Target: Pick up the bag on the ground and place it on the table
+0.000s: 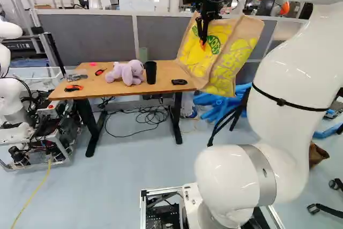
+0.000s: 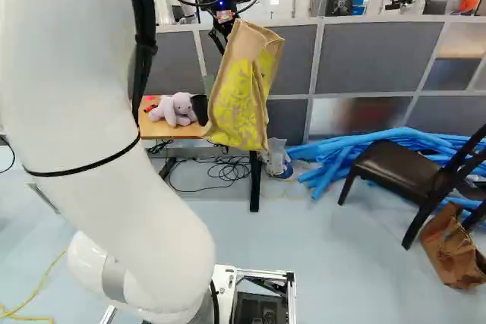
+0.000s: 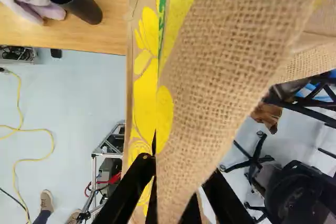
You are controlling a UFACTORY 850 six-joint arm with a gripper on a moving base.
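Observation:
High over the right end of the table [image 1: 170, 72], in the left base view, my gripper [image 1: 203, 40] is shut on the bag [image 1: 230, 60], a tan burlap one with yellow print. The bag hangs tilted from the fingers, its lower part in front of the table's right end; whether it touches the table I cannot tell. The right base view shows the bag [image 2: 241, 96] from its narrower side. In the wrist view my gripper [image 3: 177, 179] has burlap pinched between its two fingers, and the bag [image 3: 226, 51] spreads out ahead, hiding much of the scene.
On the table are a purple plush toy [image 1: 127, 72], a black cup [image 1: 150, 72], a dark small object [image 1: 179, 81] and orange-black tools [image 1: 73, 87]. Another robot [image 1: 16, 100] stands left. Blue tubes [image 2: 342, 157], a chair [image 2: 402, 171] and a brown bag [image 2: 452, 248] lie right.

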